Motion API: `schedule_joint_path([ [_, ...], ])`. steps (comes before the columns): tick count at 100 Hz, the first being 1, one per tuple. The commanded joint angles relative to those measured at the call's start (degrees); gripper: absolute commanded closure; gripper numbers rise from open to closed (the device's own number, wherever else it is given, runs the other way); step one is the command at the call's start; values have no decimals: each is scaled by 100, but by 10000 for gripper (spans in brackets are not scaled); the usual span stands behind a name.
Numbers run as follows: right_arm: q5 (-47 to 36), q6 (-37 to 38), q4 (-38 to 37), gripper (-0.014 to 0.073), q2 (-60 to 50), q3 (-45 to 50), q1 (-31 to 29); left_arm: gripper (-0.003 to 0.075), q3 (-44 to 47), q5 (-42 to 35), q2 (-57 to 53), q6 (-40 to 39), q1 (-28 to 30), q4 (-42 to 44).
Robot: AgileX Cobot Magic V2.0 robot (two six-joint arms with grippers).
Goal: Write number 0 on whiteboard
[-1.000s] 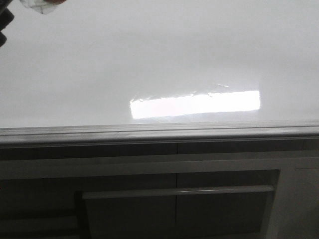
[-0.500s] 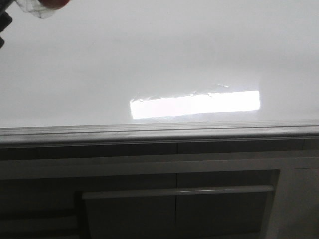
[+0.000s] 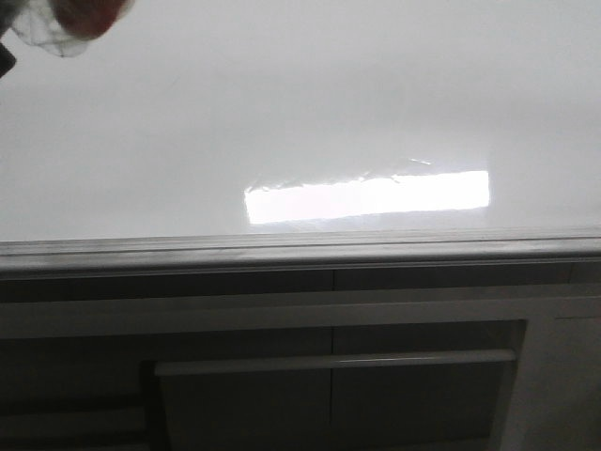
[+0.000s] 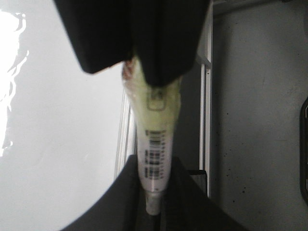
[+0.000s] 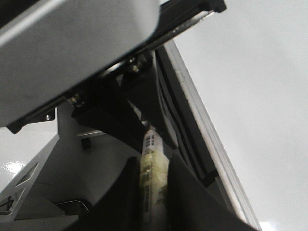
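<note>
Movement in the upper left of the front view: the blurry clear-and-reddish shape (image 3: 64, 21) has dropped a little further into frame than half a second ago, while the dark part at the left edge has nearly slipped out. You can't tell what that shape is. The whiteboard (image 3: 300, 103) is blank, only glare on it, with the grey edge rail (image 3: 300, 252) below; no number 0 anywhere, so writing hasn't started. Your left end effector (image 4: 153, 159) is clamped on a marker (image 4: 155, 144), barcode label showing, seen over the rail rather than the white surface. The right end effector (image 5: 153, 192) grips the same marker too. My read: you're handing it over or uncapping it.
</note>
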Motion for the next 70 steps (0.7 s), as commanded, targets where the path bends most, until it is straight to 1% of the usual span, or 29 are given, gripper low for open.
schedule_joint_path([
  [1,-97,-38,182,669,-54,-179,23,740,-194,-705,-66,-91,-26,14],
  [29,-22,-38,144,669,-54,-179,23,740,-194,-705,-66,-91,-26,14],
  [37,55,-38,-13,645,-54,-179,23,740,-194,-705,-66,-91,-26,14],
  [44,126,-38,-112,569,-54,-179,23,740,-194,-717,-66,-91,-26,14],
  [45,140,-38,-115,536,-54,-179,23,740,-194,-727,-66,-91,-26,14],
  [48,153,-38,-124,501,-54,-179,23,740,-194,-726,-66,-91,-26,14],
  [55,163,-38,-124,369,-54,-179,23,740,-194,-726,-66,-91,-26,14],
  [58,163,-38,-124,340,-54,-179,23,740,-194,-726,-66,-91,-26,14],
  [59,163,-38,-124,316,-54,-179,23,740,-194,-726,-66,-91,-26,14],
  [65,163,-38,-124,280,-54,-179,23,740,-194,-726,-66,-91,-26,14],
  [70,163,-38,-124,283,-54,-179,23,740,-194,-728,-66,-91,-26,14],
])
